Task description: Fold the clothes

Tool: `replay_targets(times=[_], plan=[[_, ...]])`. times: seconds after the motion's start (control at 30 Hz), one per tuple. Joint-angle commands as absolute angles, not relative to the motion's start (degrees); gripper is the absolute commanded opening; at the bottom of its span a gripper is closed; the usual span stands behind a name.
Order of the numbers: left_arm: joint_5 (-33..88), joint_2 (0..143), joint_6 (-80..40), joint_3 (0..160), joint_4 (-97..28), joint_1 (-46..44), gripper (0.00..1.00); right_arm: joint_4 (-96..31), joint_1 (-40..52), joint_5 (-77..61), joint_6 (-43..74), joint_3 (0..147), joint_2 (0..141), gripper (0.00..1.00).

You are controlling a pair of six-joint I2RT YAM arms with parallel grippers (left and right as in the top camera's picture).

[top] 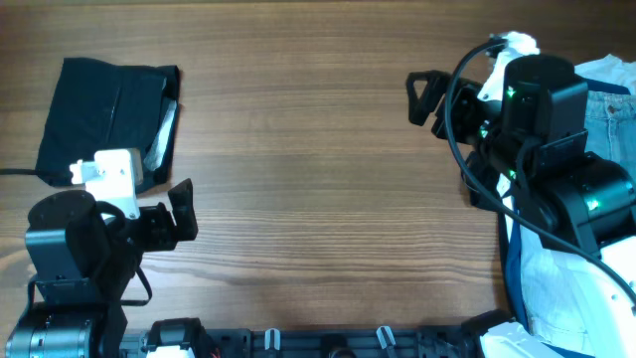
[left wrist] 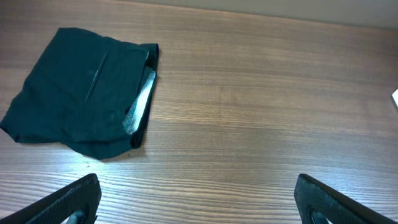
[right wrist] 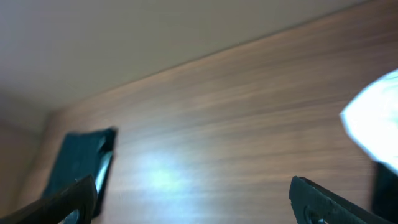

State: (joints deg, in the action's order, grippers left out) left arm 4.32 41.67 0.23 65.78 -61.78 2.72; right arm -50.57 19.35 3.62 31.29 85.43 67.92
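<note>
Overhead, progress: I saw the black shorts [top: 104,117] lying as a compact folded square on the left side of the table [top: 318,179]. I judged the folding done, or nearly so.
Overhead, pile: jeans [top: 611,119] and a white shirt [top: 556,288] lay heaped at the right edge.
Left wrist, jaws: the left gripper [left wrist: 199,200] stood wide open and empty, near the shorts but not touching them. The grey waistband [left wrist: 142,102] peeked out of the fold.
Right wrist, jaws: the right gripper [right wrist: 193,200] was spread wide, holding nothing, well apart from the shorts.

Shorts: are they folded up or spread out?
Folded. The shorts lie in a small squarish bundle, with the grey waistband peeking out between layers at one edge.
</note>
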Motion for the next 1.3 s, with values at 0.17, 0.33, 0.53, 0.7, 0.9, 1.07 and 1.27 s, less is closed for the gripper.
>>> replay_targets(times=[0.17,0.33,0.53,0.7,0.9,1.07,1.27], plan=[[3.77,41.67,1.26,65.84,-61.8,2.39,1.0,-53.17,15.35,24.4,31.4,79.61,46.78,1.0],[3.77,41.67,1.26,65.84,-61.8,2.39,1.0,-43.57,6.02,14.5,13.1,64.6,33.41,1.0],[3.77,41.67,1.26,65.84,-61.8,2.39,1.0,-27.22,-0.62,-4.05,6.24,36.64,19.18,1.0],[3.77,41.67,1.26,65.84,-61.8,2.39,1.0,-12.51,-0.62,-7.99,7.42,16.49,6.31,1.0],[3.77,41.67,1.26,65.84,-61.8,2.39,1.0,-3.42,-0.6,-7.99,11.07,4.56,0.16,1.0],[3.77,41.67,1.26,65.84,-61.8,2.39,1.0,0.64,-0.62,-7.94,11.07,0.3,0.23,1.0],[3.77,41.67,1.26,65.84,-61.8,2.39,1.0,0.64,-0.62,-7.94,11.07,0.3,0.6,1.0]])
